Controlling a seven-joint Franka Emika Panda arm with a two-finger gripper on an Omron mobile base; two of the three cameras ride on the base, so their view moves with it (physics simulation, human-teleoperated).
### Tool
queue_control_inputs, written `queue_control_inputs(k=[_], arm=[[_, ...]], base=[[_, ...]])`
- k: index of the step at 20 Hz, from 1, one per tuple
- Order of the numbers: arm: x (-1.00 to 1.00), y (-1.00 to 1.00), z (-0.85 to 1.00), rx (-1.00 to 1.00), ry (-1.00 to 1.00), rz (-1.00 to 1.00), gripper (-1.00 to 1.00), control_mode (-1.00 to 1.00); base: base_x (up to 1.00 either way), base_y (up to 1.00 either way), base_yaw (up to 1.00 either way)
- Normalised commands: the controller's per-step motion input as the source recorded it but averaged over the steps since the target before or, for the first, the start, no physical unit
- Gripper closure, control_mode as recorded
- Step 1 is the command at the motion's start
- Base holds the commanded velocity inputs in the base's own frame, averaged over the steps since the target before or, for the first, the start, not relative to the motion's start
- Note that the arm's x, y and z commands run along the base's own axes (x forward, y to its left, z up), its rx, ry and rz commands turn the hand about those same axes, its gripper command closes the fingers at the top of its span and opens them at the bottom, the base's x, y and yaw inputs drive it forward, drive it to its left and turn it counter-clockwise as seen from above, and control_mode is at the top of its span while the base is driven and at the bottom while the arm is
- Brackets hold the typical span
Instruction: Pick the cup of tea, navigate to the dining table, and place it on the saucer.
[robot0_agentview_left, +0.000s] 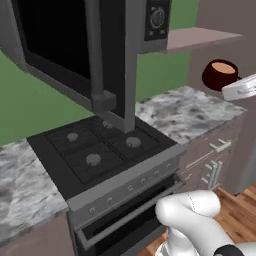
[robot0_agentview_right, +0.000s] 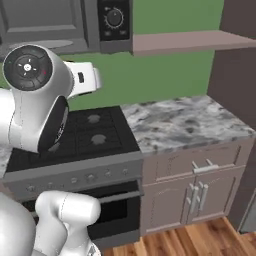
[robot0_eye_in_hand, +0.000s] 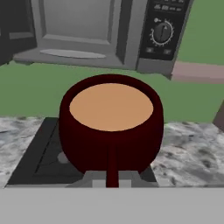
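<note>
The cup of tea, dark maroon with tan liquid inside, hangs in the air in front of the hand camera, its little handle pointing toward me. My gripper is shut on that handle. In the left base view the cup of tea floats high at the right, above the marbled counter, with my gripper coming in from the right edge. The dining table and the saucer are out of view.
A black stove with an oven below stands ahead, and a marbled counter adjoins it on the right. A microwave hangs above the stove, its door swung open. A shelf runs along the green wall.
</note>
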Motion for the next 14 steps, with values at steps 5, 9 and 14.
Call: queue_control_inputs(k=[5, 9, 14], arm=[[0.0, 0.0, 0.0, 0.0, 0.0, 0.0, 1.0, 1.0], [0.0, 0.0, 0.0, 0.0, 0.0, 0.0, 1.0, 1.0], [0.0, 0.0, 0.0, 0.0, 0.0, 0.0, 1.0, 1.0]], base=[[-0.23, 0.0, -0.73], [-0.22, 0.0, -0.8], [-0.19, 0.0, -0.87]])
